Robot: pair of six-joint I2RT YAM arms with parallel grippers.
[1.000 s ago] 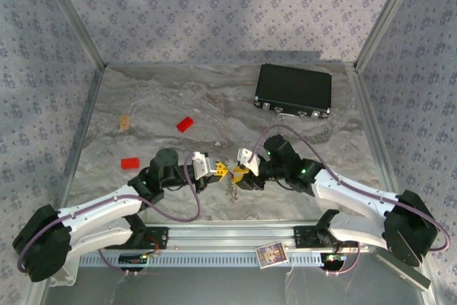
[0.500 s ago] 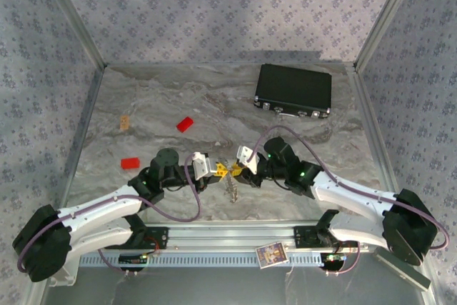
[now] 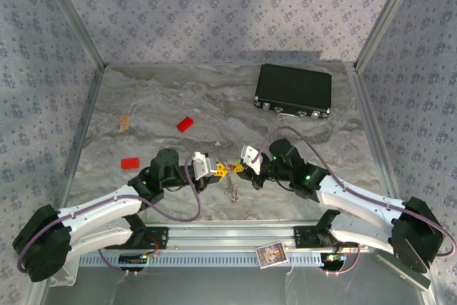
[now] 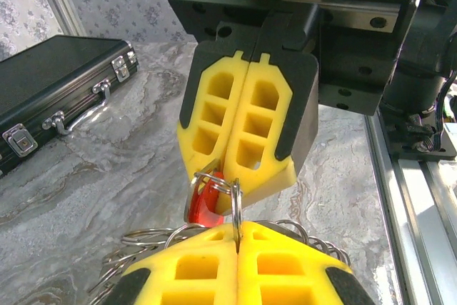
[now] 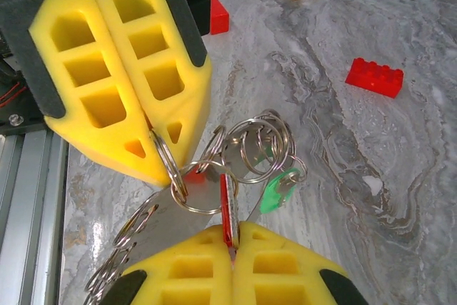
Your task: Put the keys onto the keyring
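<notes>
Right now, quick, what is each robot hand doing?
Left gripper: closed, pinching the keyring.
Right gripper: closed, pinching the red key.

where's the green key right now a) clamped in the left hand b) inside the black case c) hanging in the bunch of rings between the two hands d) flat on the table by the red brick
c: the green key dangles in the keyring bunch between the left hand and the right hand.
</notes>
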